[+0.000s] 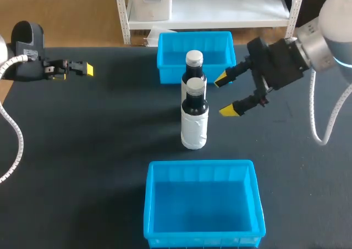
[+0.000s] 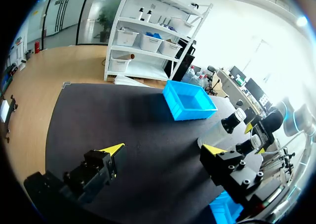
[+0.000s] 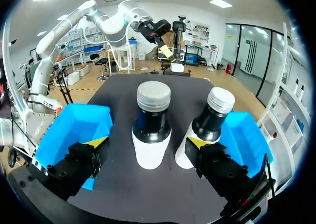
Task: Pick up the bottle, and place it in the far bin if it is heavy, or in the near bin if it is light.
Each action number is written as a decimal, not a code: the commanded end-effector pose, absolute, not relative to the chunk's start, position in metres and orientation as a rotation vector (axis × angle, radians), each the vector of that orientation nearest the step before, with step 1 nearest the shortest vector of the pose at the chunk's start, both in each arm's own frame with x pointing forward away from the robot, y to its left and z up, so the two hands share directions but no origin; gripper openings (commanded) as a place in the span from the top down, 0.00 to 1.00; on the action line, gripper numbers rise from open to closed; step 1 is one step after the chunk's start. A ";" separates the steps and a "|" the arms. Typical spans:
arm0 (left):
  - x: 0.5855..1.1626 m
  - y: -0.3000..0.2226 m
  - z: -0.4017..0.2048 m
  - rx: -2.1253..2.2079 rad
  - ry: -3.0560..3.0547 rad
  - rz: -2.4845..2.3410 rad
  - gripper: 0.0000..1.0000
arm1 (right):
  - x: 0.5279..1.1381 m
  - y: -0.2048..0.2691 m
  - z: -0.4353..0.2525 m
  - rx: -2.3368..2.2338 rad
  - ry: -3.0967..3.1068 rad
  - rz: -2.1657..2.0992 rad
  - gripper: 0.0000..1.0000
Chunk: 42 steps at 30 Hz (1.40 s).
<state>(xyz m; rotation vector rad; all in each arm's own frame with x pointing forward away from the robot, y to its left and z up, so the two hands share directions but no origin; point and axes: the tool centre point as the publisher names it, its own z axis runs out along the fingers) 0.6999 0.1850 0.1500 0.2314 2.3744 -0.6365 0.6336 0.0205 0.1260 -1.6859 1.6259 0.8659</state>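
Observation:
Two dark bottles with white labels and grey caps stand mid-table, the nearer bottle (image 1: 194, 114) (image 3: 152, 125) just in front of the farther bottle (image 1: 194, 67) (image 3: 210, 122). My right gripper (image 1: 225, 95) (image 3: 147, 144) hovers open just right of them, fingers wide, touching neither; the nearer bottle stands ahead of the gap between its fingers. The far bin (image 1: 196, 54) (image 3: 244, 135) is blue and lies behind the bottles; the near bin (image 1: 202, 205) (image 3: 74, 130) lies at the front. My left gripper (image 1: 83, 68) (image 2: 163, 150) is open at the far left, holding nothing.
Both bins look empty. Dark tabletop (image 1: 99, 139) spreads between my left gripper and the bottles. In the left wrist view the far bin (image 2: 190, 100), both bottles (image 2: 232, 122) and my right gripper (image 2: 261, 130) show ahead.

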 end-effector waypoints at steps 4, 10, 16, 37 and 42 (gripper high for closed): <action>0.700 0.185 0.150 0.231 2.374 -0.636 0.00 | 0.637 0.037 0.128 -1.673 1.604 0.900 0.00; 0.700 0.185 0.150 0.231 2.374 -0.636 0.00 | 0.632 0.047 0.130 -1.629 1.606 0.927 0.00; 0.700 0.185 0.150 0.231 2.374 -0.636 0.00 | 0.632 0.057 0.129 -1.605 1.620 0.941 0.00; 0.700 0.185 0.150 0.231 2.374 -0.636 0.00 | 0.634 0.082 0.125 -1.599 1.680 0.916 0.00; 0.700 0.185 0.150 0.231 2.374 -0.636 0.00 | 0.633 0.083 0.123 -1.594 1.681 0.921 0.00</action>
